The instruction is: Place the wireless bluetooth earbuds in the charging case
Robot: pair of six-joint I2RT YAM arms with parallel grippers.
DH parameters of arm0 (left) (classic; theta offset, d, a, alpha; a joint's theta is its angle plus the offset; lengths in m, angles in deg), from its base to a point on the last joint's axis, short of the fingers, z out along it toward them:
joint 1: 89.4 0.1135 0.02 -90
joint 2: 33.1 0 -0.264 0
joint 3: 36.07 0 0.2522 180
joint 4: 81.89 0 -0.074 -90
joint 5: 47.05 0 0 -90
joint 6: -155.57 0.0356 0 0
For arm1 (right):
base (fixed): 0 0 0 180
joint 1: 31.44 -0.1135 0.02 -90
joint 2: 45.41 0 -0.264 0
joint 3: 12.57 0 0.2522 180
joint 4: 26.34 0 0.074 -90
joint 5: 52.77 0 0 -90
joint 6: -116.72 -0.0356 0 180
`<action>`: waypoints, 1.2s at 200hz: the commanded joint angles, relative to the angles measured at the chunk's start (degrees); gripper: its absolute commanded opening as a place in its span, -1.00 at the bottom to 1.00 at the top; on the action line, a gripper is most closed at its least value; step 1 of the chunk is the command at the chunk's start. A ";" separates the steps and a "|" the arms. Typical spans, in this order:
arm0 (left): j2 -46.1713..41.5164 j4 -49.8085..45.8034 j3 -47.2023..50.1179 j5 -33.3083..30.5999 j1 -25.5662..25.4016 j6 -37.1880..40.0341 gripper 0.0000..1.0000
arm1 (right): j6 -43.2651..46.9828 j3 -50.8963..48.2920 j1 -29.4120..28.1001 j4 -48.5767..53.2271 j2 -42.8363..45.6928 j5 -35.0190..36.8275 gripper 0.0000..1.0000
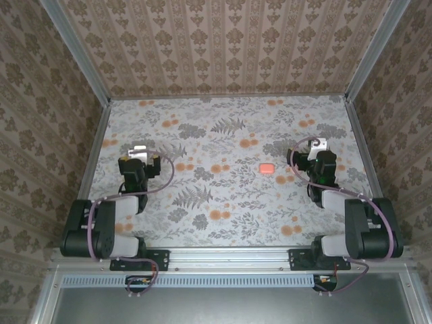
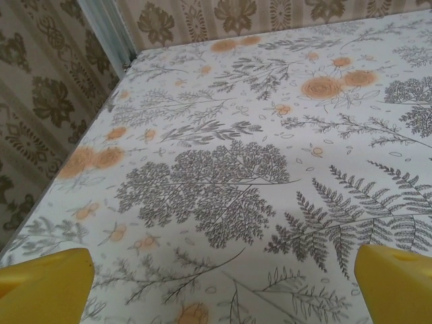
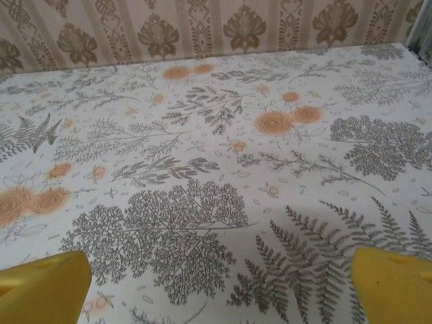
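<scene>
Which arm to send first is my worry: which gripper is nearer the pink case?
Right. The right gripper hangs a short way to the right of the case and a little farther back; the left gripper is far off on the case's left.

The charging case (image 1: 266,168) lies on the table (image 1: 202,135), seemingly nearer the right pincer (image 1: 317,144), well right of the left pincer (image 1: 138,151).
</scene>
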 commanded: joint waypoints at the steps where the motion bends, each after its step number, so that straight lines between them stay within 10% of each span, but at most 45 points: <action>1: 10.33 20.00 1.21 -1.74 -0.60 4.21 0.99 | 0.56 -1.96 -0.83 -13.10 -7.89 -0.96 1.00; 34: 6.34 0.68 -4.95 3.04 4.61 -3.30 1.00 | 2.95 1.92 -2.74 -6.20 -8.43 -0.72 1.00; 240: 6.78 -0.04 -5.75 8.98 5.46 -1.57 0.99 | 1.64 2.74 -2.13 -4.50 -8.38 0.08 1.00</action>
